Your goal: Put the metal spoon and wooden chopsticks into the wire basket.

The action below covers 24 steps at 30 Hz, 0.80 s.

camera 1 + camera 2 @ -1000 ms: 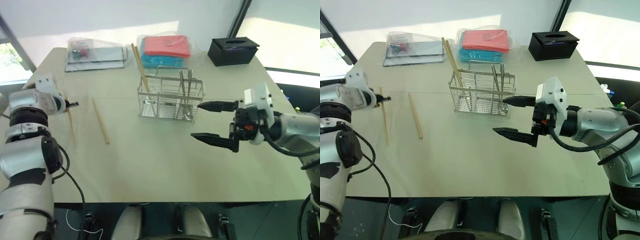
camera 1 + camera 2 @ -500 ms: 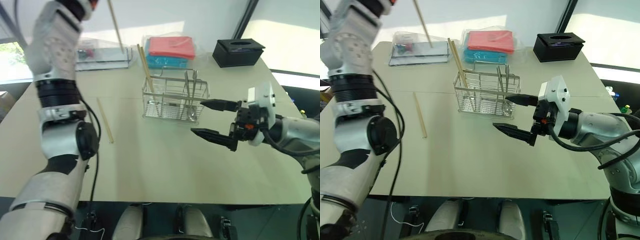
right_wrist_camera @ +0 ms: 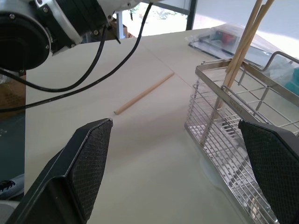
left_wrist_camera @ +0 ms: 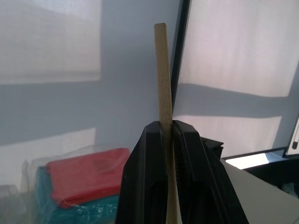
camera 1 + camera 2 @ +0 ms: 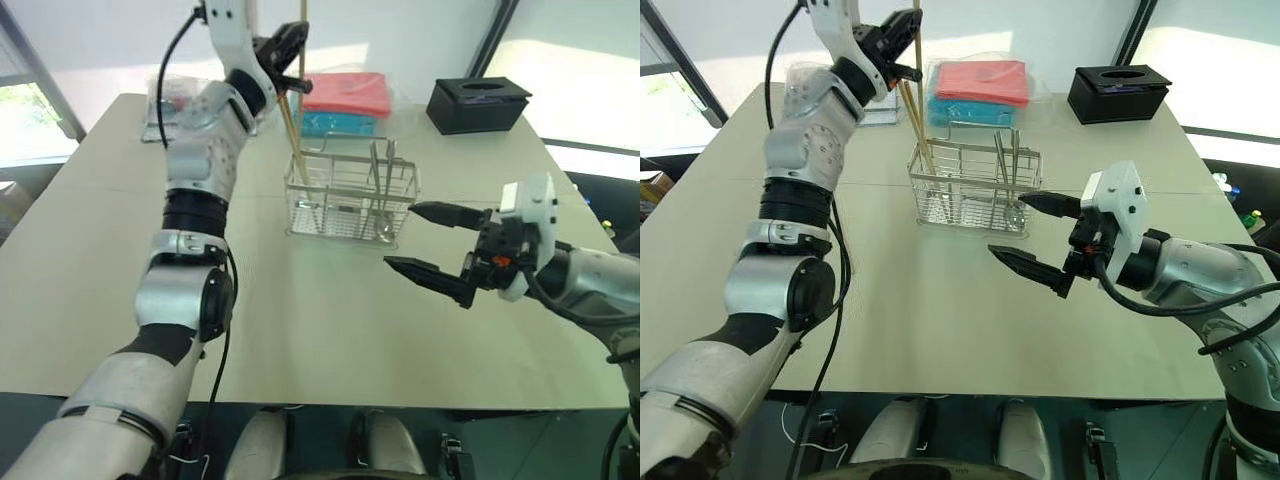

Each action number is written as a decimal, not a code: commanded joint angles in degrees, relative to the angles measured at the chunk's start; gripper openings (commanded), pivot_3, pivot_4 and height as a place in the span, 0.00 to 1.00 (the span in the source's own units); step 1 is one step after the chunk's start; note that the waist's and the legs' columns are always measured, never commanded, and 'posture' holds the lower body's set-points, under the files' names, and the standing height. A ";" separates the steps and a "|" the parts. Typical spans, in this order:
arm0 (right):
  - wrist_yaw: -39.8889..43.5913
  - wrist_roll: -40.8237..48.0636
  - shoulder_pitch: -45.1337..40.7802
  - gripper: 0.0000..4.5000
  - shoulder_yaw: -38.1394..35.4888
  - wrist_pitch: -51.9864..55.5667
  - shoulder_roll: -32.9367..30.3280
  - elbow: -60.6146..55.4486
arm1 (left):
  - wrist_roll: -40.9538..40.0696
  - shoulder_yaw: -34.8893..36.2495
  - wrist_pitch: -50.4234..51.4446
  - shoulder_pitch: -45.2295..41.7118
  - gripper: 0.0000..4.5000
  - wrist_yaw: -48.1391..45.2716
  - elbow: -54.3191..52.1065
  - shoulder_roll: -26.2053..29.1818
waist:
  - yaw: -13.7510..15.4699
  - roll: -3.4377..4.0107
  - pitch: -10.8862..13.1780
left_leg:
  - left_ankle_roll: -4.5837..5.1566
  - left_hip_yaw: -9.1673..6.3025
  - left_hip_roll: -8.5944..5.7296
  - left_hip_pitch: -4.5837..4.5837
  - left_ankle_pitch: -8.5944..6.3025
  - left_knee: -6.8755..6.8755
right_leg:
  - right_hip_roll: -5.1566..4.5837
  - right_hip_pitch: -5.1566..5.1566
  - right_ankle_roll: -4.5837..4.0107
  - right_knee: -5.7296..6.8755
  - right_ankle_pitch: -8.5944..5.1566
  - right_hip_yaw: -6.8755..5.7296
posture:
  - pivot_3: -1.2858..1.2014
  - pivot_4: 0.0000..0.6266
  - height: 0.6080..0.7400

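Left gripper (image 5: 902,45) was clamped on one wooden chopstick (image 4: 163,84), long axis near upright, held above and just behind the wire basket (image 5: 352,196)'s left end. Right gripper (image 5: 432,246) stood open beside the basket.

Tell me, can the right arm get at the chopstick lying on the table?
Probably not easily: the loose chopstick lies to the left of the wire basket, well away from the open right gripper.

Wire basket (image 5: 350,195): bright metal grid, glossy. Chopsticks (image 3: 243,35): plain matt light wood. Tabletop (image 5: 300,310): smooth, matt, pale. Right end effector (image 3: 187,163) fingers (image 3: 91,161): black, cross-hatched texture. Black box (image 5: 476,103): matt.
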 commanded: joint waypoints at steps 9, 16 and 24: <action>-0.59 0.79 -0.58 1.00 -1.80 -1.08 -0.76 -1.08 | -1.73 0.44 2.46 5.30 0.60 0.48 -5.97 -3.18 | -0.12 -0.01 0.01 | 0.02 -0.01 0.02 -0.02 -0.01 -0.01 | 0.02 -0.05 0.00 0.01 0.00 0.00 | 0.52 0.24 0.45; 0.80 -1.01 -2.94 1.00 1.00 -1.97 -0.12 1.78 | -4.50 1.95 12.78 7.14 0.99 2.64 -19.73 1.78 | -0.26 0.01 0.01 | 0.02 -0.02 0.02 -0.01 -0.01 -0.01 | 0.03 -0.05 -0.01 0.01 0.00 0.01 | 0.52 0.24 0.45; 2.78 -3.15 -6.26 1.00 4.33 -3.53 0.65 4.99 | -5.13 9.59 27.20 1.13 0.99 14.21 -18.90 14.92 | -0.26 0.02 0.02 | 0.02 -0.08 0.06 0.01 -0.01 -0.01 | 0.12 -0.06 -0.01 0.03 -0.01 0.02 | 0.52 0.24 0.45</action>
